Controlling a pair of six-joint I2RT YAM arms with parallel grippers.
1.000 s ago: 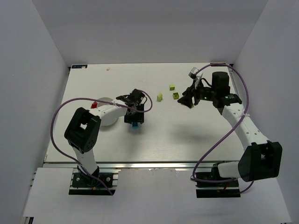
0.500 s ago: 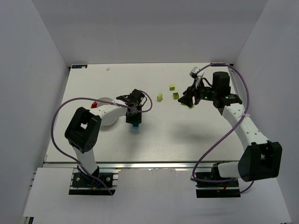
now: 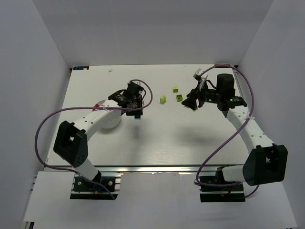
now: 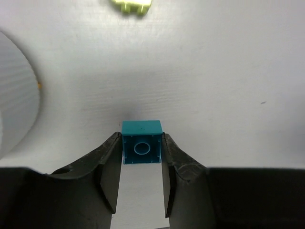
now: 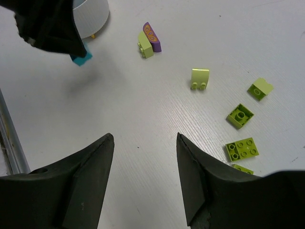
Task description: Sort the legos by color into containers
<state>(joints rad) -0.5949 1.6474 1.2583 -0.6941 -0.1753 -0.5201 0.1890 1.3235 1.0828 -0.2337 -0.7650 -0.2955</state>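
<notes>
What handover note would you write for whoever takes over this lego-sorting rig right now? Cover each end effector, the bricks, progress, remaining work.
Left end effector: shut on the teal brick, beside the white dish, not yet over it.
Right end effector: open, empty, near the loose lime bricks.
A lime-and-purple pair lies on the table nearer the dish.
Done: teal brick picked up; the dish's contents cannot be seen.
Left: drop the teal brick into the dish, then sort the lime bricks and the pair.
</notes>
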